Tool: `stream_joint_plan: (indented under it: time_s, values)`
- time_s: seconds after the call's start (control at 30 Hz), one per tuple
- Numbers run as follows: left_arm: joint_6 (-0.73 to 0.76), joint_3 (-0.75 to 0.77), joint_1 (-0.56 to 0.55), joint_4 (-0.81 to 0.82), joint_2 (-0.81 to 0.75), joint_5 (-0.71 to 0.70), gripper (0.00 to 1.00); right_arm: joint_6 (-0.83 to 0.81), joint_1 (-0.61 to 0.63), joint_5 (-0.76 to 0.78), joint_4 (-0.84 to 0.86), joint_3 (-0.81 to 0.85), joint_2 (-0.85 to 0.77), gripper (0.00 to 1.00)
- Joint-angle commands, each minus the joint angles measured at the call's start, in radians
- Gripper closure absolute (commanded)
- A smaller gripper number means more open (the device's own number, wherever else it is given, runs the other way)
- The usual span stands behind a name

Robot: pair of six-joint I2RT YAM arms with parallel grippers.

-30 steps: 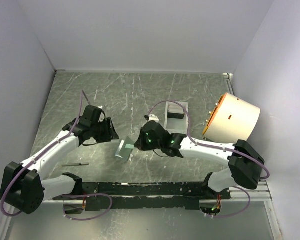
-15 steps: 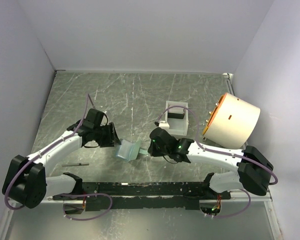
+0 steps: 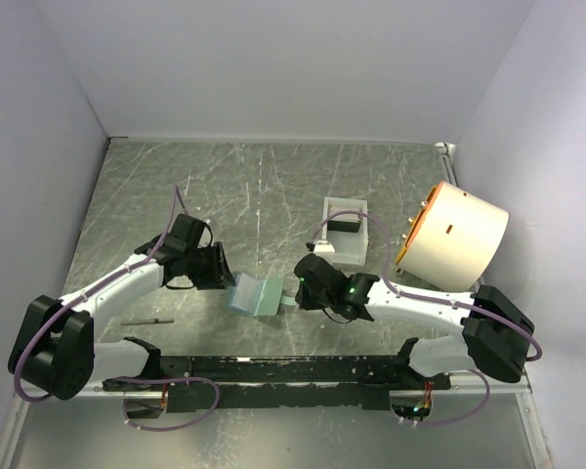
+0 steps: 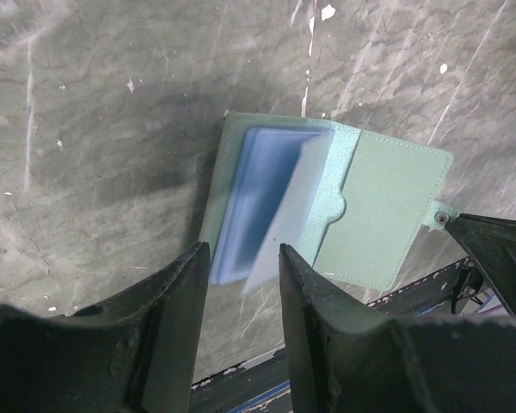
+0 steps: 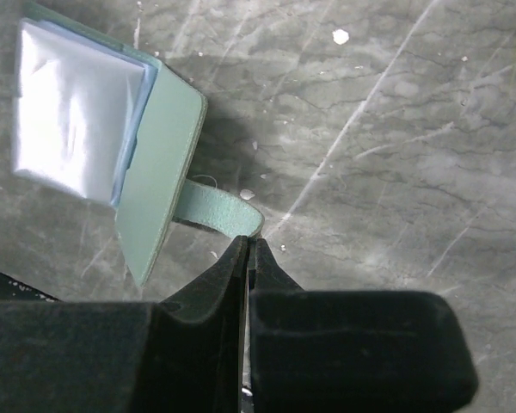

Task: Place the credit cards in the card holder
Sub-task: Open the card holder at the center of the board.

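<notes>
2 arms: both at the card holder (image 3: 257, 295), which sits at the centre of the desk (image 3: 176, 186), on the near side.
Changed: the holder now is wider open, in a loose V, with its pale inside up. 1 s back it was tilted up and half folded between the arms.
Right arm (image 3: 410, 293): has swung nearer and to the right since then, uncovering the white tray (image 3: 356, 256).
Left arm (image 3: 127, 278): has dipped a little, still at the holder's left edge.
Right jaws: closed, tips pinching the end of the snap strap (image 5: 215, 211), which lifts off the desk. Looks like they are pinning the right half in place.
Left jaws: apart but narrowing, straddling the near edge of the inner pocket (image 4: 262, 189). As far as I can see, they grip nothing yet.
Flap: the clear leaf over the pocket is blurred in the left wrist view, so I can't tell whether it is touched.
Meaning: the holder is open and steadied with the pocket exposed, so opening is done and loading hasn't started. 0 cards are visible in it.
Cards: none in either jaws. The dark item (image 3: 344, 225) in the tray, far right of the holder, may be 1, but I can't confirm.
</notes>
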Motion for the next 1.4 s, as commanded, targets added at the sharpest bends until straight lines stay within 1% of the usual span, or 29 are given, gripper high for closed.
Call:
stream_joint_plan:
  time_s: [0.0,0.17,0.6,1.07,1.27,1.37]
  values:
    - [-0.006,-0.003,0.004,0.005,-0.001,-0.033,0.52,0.012,-0.004,0.045,-0.017,-0.023,0.005,1.00]
    - [-0.008,-0.004,0.004,0.005,0.002,-0.048,0.53,0.016,-0.006,0.042,-0.007,-0.035,0.026,1.00]
    - [-0.017,-0.057,0.004,0.125,0.040,0.098,0.50,0.016,-0.008,0.035,0.003,-0.039,0.029,1.00]
    - [-0.024,-0.089,0.003,0.179,0.063,0.139,0.49,0.013,-0.008,0.025,0.015,-0.037,0.042,1.00]
    - [-0.027,-0.057,-0.002,0.136,0.016,0.137,0.49,0.010,-0.008,0.021,0.010,-0.032,0.035,1.00]
    - [-0.041,-0.053,-0.015,0.153,-0.006,0.161,0.48,0.008,-0.008,0.023,0.010,-0.028,0.035,1.00]
